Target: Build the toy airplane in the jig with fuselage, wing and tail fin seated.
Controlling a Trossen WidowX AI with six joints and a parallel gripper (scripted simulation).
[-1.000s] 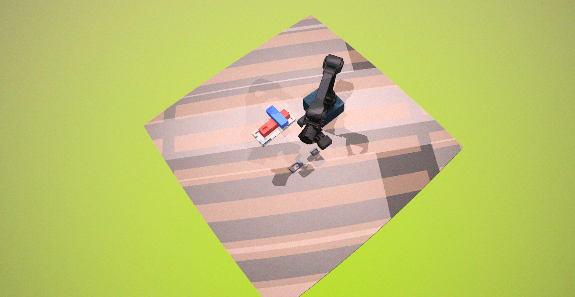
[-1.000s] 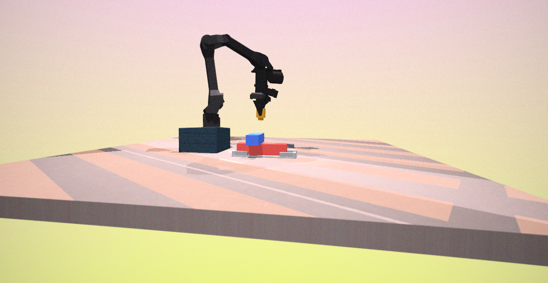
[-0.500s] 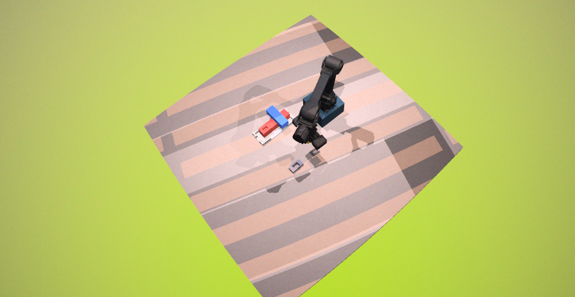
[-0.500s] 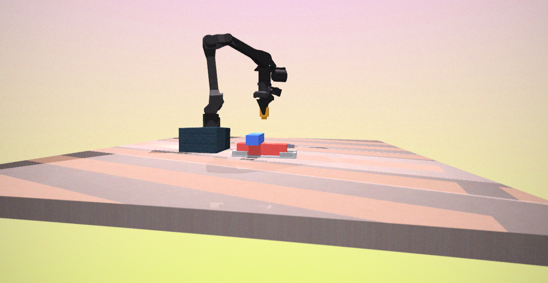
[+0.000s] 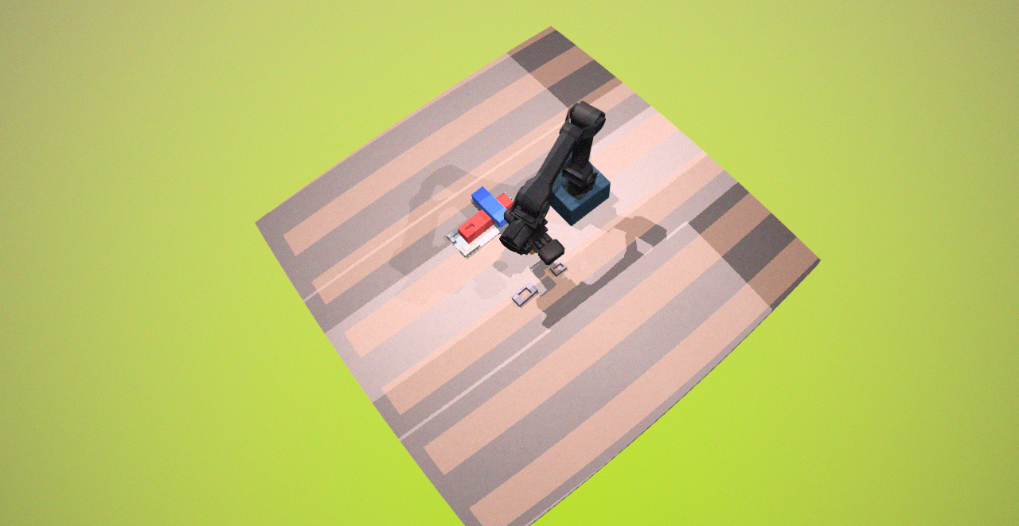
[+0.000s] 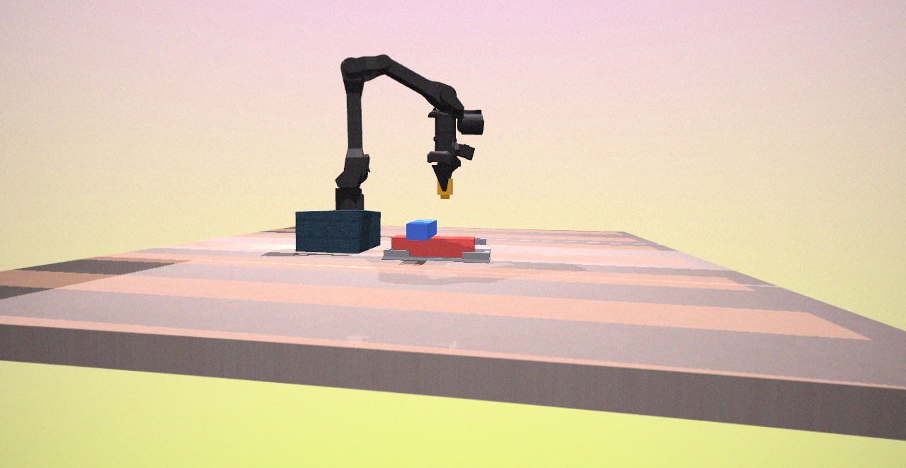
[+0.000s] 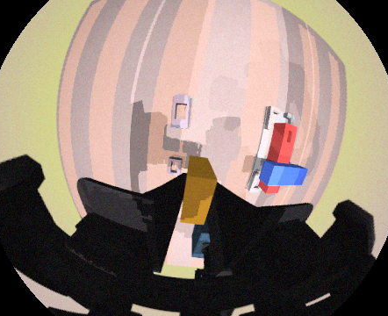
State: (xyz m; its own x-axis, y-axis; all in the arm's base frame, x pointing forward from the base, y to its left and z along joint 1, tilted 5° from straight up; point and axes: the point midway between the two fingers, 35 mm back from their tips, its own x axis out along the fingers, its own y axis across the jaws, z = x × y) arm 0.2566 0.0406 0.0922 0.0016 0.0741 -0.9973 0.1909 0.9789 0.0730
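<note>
The red fuselage [image 5: 475, 229] [image 6: 443, 248] [image 7: 282, 147] lies in the pale cradle [image 5: 466, 250] [image 6: 476, 257] [image 7: 263, 147] and looks level. The blue wing [image 5: 489, 205] [image 6: 419, 231] [image 7: 273, 175] lies across its top; the wing's tab is hidden. An empty slot shows in the fuselage top toward the end away from the wing. My gripper [image 6: 444, 186] [image 7: 196, 178] is shut on the orange tail fin [image 6: 449, 187] [image 7: 197, 199], which is upright with its small tab pointing down. They hang in the air, above and to one side of the fuselage, touching neither it nor the wing.
A larger grey holder frame [image 5: 517, 301] [image 7: 175, 111] and a smaller one [image 5: 555, 273] [image 7: 170, 165] lie on the striped table beside the cradle. The dark blue base block [image 5: 580, 205] [image 6: 329, 231] carries the arm, near the wing end of the cradle.
</note>
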